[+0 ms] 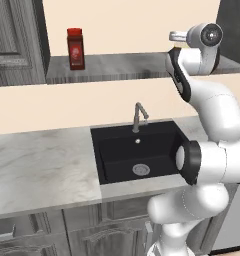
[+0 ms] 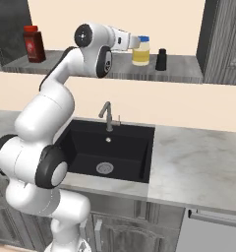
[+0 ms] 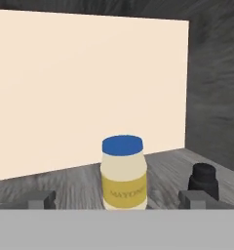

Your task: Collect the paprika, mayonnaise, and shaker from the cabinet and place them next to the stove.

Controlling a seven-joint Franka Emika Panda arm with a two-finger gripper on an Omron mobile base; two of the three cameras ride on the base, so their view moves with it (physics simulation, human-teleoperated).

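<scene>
In the cabinet [image 2: 216, 39], the mayonnaise [image 3: 123, 172] stands upright on the shelf board [image 1: 112, 67], centred before the hand [image 3: 118, 199], whose fingers are spread wide and grasp nothing. It should advance level until both fingertips flank the jar's belly, missing the shaker [image 3: 203, 180] just beside it, then close. The yellow label seems to read "MAYONNAISE"; the distant paprika [image 1: 75, 48] label is unreadable.

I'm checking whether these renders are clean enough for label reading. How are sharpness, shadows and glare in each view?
Hand view: soft; the mayonnaise label is blurred, barely legible, and the fingers are fuzzy blocks. Right base view: even, flat light, no glare, only faint shading under the shaker. Left base view: the paprika label is too small to read; the sink is uniformly dark.
</scene>
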